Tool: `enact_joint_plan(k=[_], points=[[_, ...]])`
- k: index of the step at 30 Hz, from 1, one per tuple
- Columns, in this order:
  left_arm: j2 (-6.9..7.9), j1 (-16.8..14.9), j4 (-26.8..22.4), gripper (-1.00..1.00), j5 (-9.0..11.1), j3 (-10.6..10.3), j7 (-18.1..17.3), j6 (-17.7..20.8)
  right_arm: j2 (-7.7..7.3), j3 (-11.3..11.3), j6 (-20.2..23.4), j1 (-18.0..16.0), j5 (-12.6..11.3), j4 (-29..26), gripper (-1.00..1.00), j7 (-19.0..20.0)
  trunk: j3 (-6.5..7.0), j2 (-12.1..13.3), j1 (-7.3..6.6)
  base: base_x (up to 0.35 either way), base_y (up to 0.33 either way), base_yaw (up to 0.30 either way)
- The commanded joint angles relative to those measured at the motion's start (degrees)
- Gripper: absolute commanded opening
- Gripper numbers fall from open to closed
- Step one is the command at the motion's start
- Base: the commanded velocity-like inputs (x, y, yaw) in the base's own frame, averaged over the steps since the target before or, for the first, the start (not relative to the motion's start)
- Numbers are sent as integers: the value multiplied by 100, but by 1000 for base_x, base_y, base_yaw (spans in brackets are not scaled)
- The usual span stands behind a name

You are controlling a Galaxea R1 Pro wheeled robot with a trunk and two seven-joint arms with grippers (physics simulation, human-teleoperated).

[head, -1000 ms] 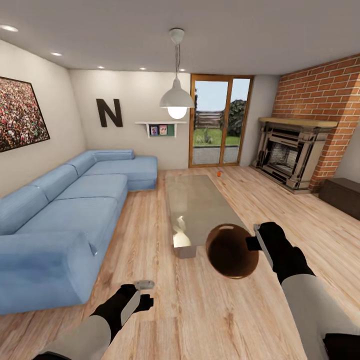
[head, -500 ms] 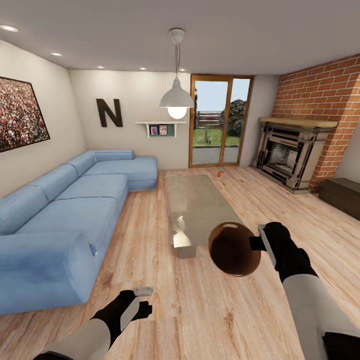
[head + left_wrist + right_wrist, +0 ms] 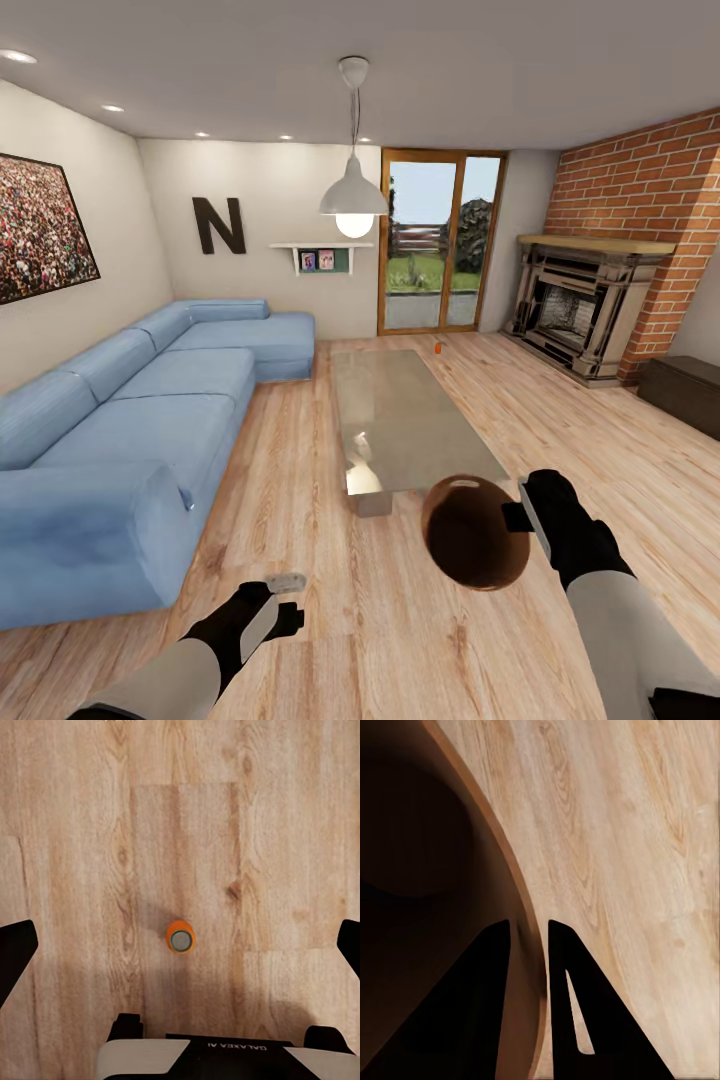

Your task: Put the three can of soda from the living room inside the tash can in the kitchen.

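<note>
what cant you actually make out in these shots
- Third soda can: I can place two, one far off on the floor in the head view, one on the floor below the left gripper in the left wrist view.
- Far can's markings: too small in the head view.
- Trash can contents: the inside is too dark in the head and right wrist views.
- Near can's side: seen from the top.
</note>
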Motion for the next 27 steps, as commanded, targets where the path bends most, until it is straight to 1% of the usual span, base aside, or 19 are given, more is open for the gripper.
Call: enact_joint_plan(k=[1, 5, 7, 14, 20, 23, 27], points=[[-1, 1, 1, 100, -1, 0, -2, -1, 5, 3, 0, 6, -75, 21, -100, 15, 2, -2, -1, 0, 0, 0], [-5, 2, -1, 100, -2, 1, -6, -1, 41, 4, 0, 170, -87, 214, -100, 15, 2, -2, -1, 0, 0, 0], [-6, 3, -2, 100, -2, 3, -6, -2, 35, -16, -134, 226, -98, 323, -100, 15, 2, -2, -1, 0, 0, 0], [0, 4, 0, 100, -2, 3, -27, -2, 19, -46, -323, 280, -121, 702, -100, 15, 2, -2, -1, 0, 0, 0], [2, 4, -6, 100, -2, 4, -32, 5, 50, -16, -489, 284, -82, 823, -100, 14, 2, -2, -1, 0, 0, 0], [2, 4, -6, 100, -7, 4, -33, 6, 64, 7, -451, 282, -71, 815, -100, 23, 2, -2, -1, 0, 0, 0], [1, 4, -7, 100, -14, 4, -33, 7, 68, -23, -67, 276, -96, 722, -100, 33, 2, -2, -1, 0, 0, 0]])
